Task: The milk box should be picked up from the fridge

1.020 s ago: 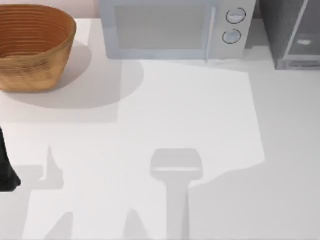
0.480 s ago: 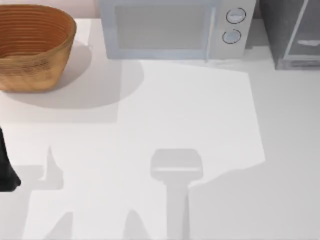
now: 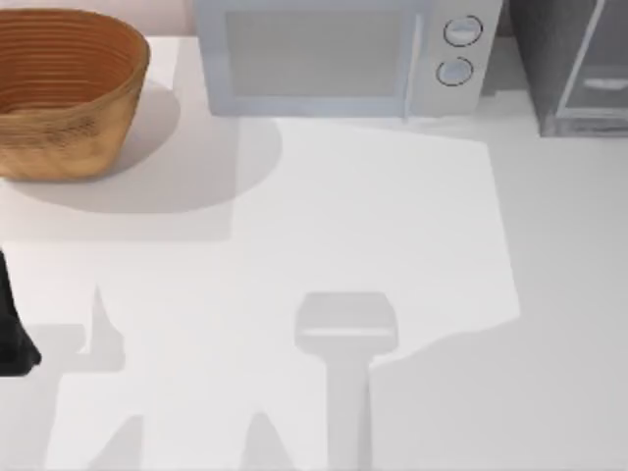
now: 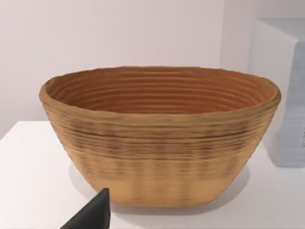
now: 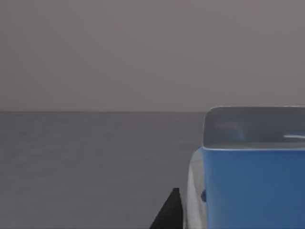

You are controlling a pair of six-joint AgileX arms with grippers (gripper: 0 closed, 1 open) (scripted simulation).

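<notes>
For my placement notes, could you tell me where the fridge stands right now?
In the top view, the fridge stands at the table's far right corner, just right of the microwave, across the table from the basket.

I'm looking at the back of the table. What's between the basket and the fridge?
In the top view, the light grey microwave stands between the woven basket and the dark grey fridge, along the table's far edge.

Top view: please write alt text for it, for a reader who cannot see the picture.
A white table seen from above, with a woven basket at the far left, a light grey microwave with two round knobs at the back centre, and the dark grey fridge with its glass door at the far right. A black part of the left arm shows at the left edge.
</notes>
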